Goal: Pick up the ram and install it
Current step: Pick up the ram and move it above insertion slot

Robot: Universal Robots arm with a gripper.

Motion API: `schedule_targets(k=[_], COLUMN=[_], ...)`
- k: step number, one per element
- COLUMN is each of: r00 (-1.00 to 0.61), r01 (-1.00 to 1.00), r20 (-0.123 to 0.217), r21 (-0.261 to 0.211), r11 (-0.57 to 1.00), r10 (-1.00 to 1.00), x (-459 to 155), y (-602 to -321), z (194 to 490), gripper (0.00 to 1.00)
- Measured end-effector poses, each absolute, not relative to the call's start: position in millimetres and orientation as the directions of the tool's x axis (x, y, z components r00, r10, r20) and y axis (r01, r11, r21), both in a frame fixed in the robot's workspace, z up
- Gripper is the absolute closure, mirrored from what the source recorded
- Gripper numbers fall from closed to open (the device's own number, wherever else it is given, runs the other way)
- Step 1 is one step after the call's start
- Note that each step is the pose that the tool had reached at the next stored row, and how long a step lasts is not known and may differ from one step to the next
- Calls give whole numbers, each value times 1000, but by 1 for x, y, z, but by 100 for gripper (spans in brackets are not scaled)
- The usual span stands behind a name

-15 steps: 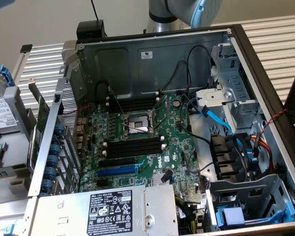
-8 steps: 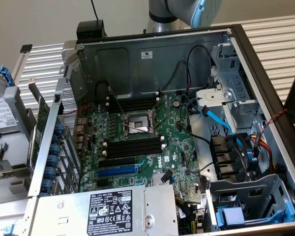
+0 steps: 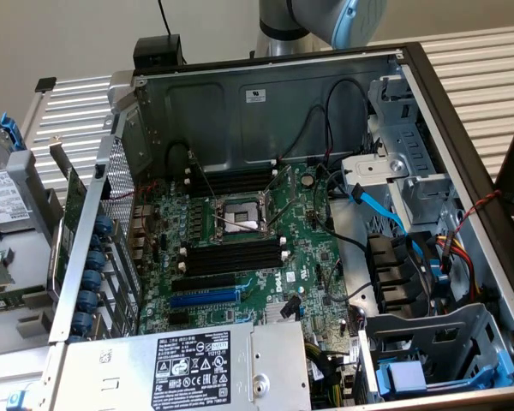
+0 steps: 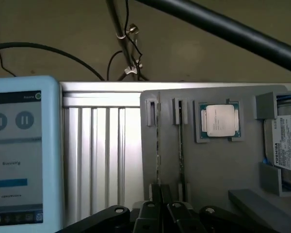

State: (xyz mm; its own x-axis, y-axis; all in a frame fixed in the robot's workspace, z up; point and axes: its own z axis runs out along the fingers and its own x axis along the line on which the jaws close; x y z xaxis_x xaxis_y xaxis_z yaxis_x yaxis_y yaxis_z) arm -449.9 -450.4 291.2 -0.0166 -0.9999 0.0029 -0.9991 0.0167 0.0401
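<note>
Two ram sticks are on edge, one in a slot of a grey holder tray (image 4: 208,170) and one held just above its slot, so I see them as thin lines. My gripper (image 4: 161,194) sits over the near end of one ram stick (image 4: 157,145), with its black fingers drawn together on it. The stick is lifted out of its holder slot. The second stick (image 4: 180,145) stands just beside it. In the exterior view the open computer case shows the motherboard with black memory slots (image 3: 231,257) standing empty, and the arm (image 3: 325,17) rises behind the case.
A processor chip (image 4: 219,120) and a hard drive (image 4: 286,141) lie on the same tray. A tablet screen (image 4: 19,150) stands beside it. Inside the case are the processor socket (image 3: 242,214), loose cables (image 3: 385,214), drive cages (image 3: 428,342) and the power supply (image 3: 197,368).
</note>
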Motion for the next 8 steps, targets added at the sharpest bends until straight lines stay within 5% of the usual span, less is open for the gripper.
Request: schedule_targets(k=[8], r00=[-48], r01=[-998], r20=[4], r21=[40], r11=[48], r10=[-999], x=[-450], y=[-450], z=[308], gripper=[88])
